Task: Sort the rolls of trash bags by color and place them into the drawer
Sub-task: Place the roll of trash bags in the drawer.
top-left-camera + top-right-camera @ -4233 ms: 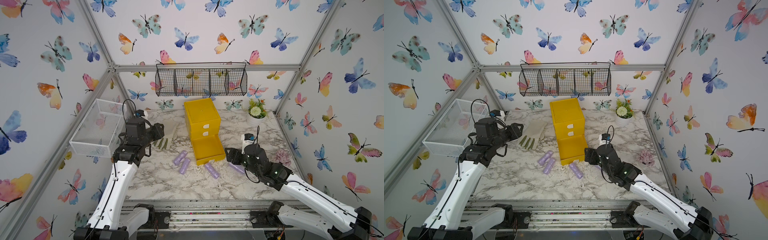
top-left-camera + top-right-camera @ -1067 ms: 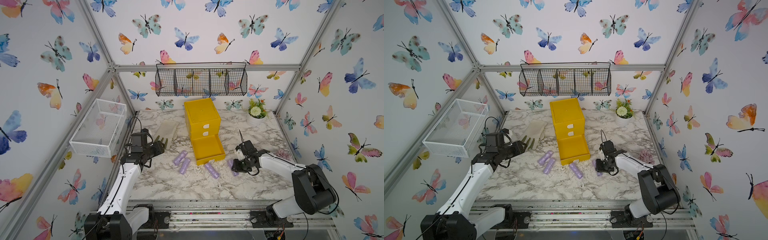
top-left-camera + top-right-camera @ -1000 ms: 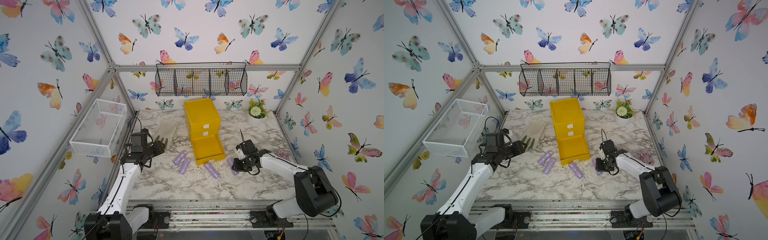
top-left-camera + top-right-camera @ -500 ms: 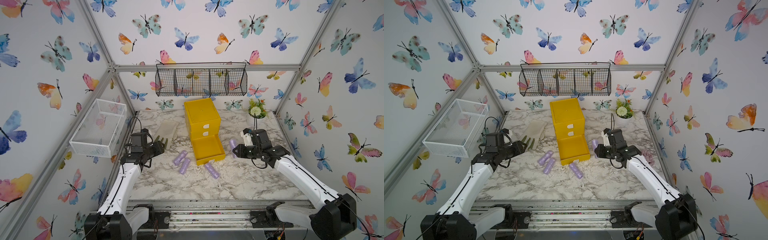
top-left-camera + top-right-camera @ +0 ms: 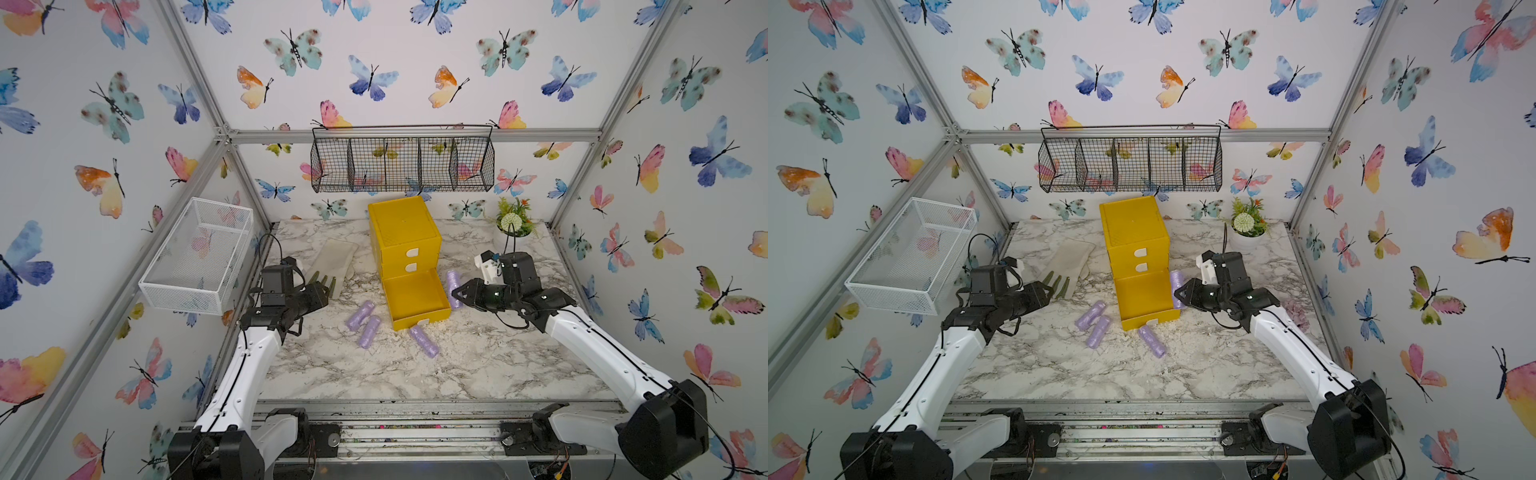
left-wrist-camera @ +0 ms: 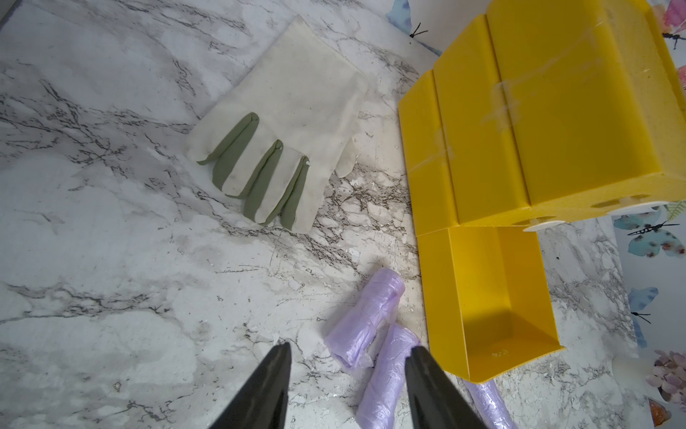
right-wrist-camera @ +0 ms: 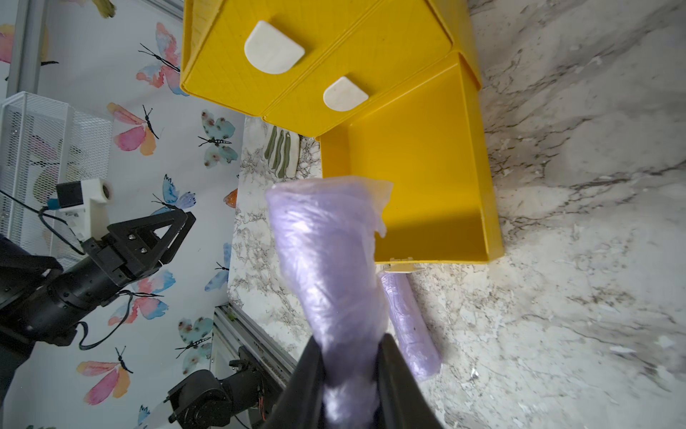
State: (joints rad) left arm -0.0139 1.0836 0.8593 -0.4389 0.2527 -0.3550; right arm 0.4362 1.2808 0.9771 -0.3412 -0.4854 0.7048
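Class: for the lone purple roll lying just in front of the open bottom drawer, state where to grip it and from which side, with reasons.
Grip the lone purple roll across its middle from above, fingers straddling its long sides. It lies flat, with bare table along both sides, while one end sits by the drawer front, so an end-on approach looks cramped.
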